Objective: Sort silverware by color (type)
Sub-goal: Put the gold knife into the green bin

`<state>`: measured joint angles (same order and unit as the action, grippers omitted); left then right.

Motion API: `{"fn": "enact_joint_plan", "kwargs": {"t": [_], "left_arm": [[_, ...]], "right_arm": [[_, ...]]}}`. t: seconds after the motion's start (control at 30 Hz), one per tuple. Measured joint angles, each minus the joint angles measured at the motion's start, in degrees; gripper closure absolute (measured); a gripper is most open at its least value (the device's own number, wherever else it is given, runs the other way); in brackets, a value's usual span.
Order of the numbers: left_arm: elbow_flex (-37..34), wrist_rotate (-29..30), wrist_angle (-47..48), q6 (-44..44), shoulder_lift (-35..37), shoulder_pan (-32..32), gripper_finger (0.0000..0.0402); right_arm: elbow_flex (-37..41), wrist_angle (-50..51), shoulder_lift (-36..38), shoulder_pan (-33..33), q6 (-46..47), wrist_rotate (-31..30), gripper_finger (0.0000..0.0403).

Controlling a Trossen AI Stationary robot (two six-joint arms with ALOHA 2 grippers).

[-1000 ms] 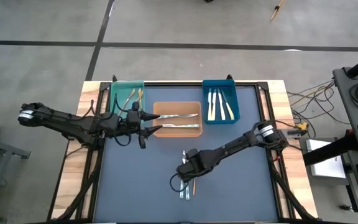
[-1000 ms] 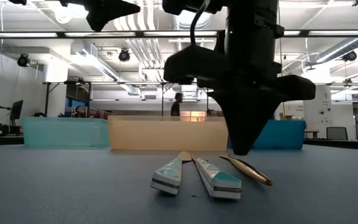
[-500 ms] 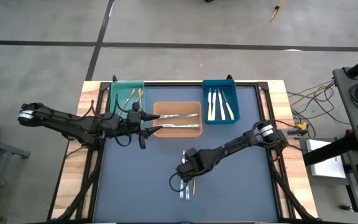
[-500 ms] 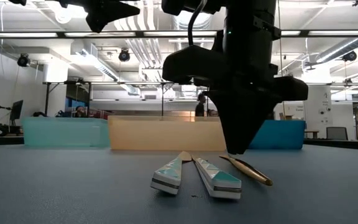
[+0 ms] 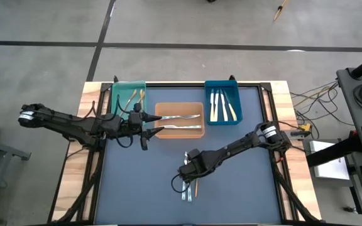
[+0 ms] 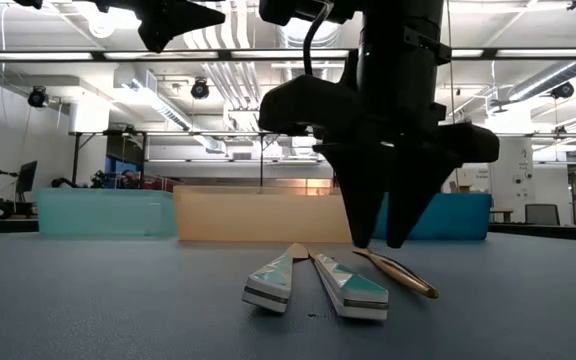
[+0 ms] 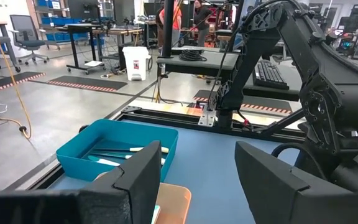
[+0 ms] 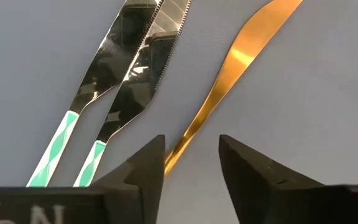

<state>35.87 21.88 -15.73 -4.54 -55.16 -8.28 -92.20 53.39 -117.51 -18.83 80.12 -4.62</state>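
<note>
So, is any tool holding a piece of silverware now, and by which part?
Nothing is held. The right tool stands open over the gold knife handle; the left tool is open, empty.

No readable text shows apart from a partial "N" on the right pincer

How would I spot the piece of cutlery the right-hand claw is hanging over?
Look at the dark table mat, in front of the orange bin, where three knives lie under the right gripper. It is the gold knife, lying between the open fingers. Its two neighbours are silver with teal-patterned handles; it alone is gold throughout.
</note>
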Motion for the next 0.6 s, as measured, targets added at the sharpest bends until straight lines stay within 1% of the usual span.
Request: {"fn": "enact_joint_plan", "kwargs": {"t": [0.1, 0.23, 0.37, 0.6], "left_arm": [[0.0, 0.0, 0.0, 0.0, 0.0, 0.0, 0.0214], [0.0, 0.0, 0.0, 0.0, 0.0, 0.0, 0.0214], [0.0, 0.0, 0.1, 0.0, 0.0, 0.0, 0.0214], [0.0, 0.0, 0.2, 0.0, 0.0, 0.0, 0.0214]], "right_arm": [[0.0, -0.1, 0.0, 0.0, 0.0, -0.2, 0.0245], [0.0, -0.2, 0.0, 0.0, 0.9, -1.7, 0.0237], [0.1, -0.2, -0.1, 0.0, 1.0, -2.9, 0.0238], [0.8, -0.4, -0.1, 0.0, 2.3, -3.1, 0.0250]]}}
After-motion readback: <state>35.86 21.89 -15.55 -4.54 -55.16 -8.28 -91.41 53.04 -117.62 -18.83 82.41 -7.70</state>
